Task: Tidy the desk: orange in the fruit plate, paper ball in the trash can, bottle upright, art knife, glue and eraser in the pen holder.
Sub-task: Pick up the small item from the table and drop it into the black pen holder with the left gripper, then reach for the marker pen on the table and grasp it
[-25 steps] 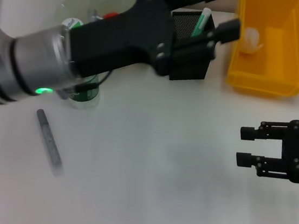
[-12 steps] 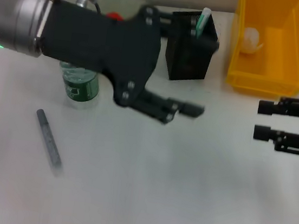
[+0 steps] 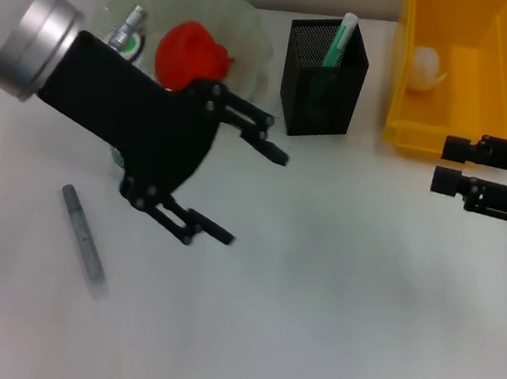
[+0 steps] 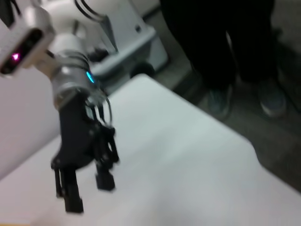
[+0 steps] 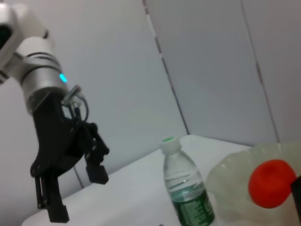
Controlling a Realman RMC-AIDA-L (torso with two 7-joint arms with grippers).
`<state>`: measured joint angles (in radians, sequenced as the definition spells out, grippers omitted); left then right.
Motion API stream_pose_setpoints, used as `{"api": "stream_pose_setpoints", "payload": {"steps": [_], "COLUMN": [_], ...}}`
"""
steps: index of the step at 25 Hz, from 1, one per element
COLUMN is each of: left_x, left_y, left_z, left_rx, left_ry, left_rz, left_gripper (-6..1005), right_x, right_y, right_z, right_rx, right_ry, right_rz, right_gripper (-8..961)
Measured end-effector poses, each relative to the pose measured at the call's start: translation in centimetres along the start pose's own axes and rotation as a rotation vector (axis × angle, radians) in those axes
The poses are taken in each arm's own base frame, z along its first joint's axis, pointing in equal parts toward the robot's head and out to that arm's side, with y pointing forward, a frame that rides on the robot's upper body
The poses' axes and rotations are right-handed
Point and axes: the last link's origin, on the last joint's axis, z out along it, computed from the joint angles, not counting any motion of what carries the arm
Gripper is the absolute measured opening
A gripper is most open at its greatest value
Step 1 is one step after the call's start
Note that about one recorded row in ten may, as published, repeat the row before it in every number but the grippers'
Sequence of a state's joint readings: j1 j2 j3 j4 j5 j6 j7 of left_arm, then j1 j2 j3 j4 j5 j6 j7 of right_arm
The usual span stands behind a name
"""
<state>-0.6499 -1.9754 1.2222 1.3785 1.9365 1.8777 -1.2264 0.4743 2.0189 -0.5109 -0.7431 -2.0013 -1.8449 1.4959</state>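
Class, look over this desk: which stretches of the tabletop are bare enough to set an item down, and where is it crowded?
Bare: the near stretch of the table, right of the grey art knife, and the middle between the open left hand and open right hand. Crowded: the far edge, where fruit plate, bottle, pen holder and yellow bin line up.

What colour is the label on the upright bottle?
Green, on the clear bottle with a white cap beside the fruit plate; it shows best in the right wrist view.
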Motion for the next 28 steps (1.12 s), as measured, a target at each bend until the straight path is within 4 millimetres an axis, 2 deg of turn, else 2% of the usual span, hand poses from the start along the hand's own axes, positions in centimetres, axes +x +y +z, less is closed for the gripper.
{"api": "stream_pose_setpoints", "payload": {"steps": [6,13,19,28], "left_x": [-1.4,-1.5,-1.7,-2.9], "left_y": [0.2,0.7,1.3,2.4], "left_z": [-1.0,-0.5,0.6,1.4], "left_rx": [-0.026,-0.112,-0.205,-0.265], "left_ry": [-0.119,-0.240,-0.343,-0.429], "left_rz": [0.037,0.071,0.124,0.228], "left_gripper": [787,787,787,785], "right_x": [0.9,2.5,1.9,1.4], "right_y": [0.0,0.3,-0.2,-0.7], "right_z": [0.3,1.8,3.1,2.9], "right_rx": [-0.016,-0.010,-0.023,0.009], "right_ry": [0.007,0.109,0.178,0.168], "right_rz": [0.067,0.054,0.065,0.071], "right_gripper": [622,622,623,623]}}
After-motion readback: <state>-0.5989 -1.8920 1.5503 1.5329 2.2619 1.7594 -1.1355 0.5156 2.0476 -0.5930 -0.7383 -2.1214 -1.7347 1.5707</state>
